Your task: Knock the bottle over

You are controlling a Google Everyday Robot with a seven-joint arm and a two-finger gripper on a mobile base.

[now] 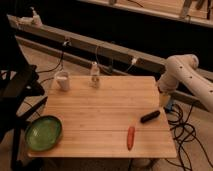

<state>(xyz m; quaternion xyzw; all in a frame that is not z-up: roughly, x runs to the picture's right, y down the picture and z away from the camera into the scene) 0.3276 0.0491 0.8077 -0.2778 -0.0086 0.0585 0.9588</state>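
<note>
The small clear bottle (pixel 94 75) with a pale cap stands upright at the back edge of the wooden table (pixel 100 112), right of the white mug (pixel 62 80). My white arm (pixel 180 72) comes in from the right. My gripper (pixel 164 99) hangs just off the table's right edge, far to the right of the bottle and apart from it.
A green bowl (pixel 43 132) sits at the front left corner. A red-orange carrot-like thing (pixel 130 137) lies near the front edge, and a black oblong object (pixel 150 116) lies near the right edge. A white pump-top bottle (pixel 34 17) stands on the back ledge. Cables trail on the floor at right.
</note>
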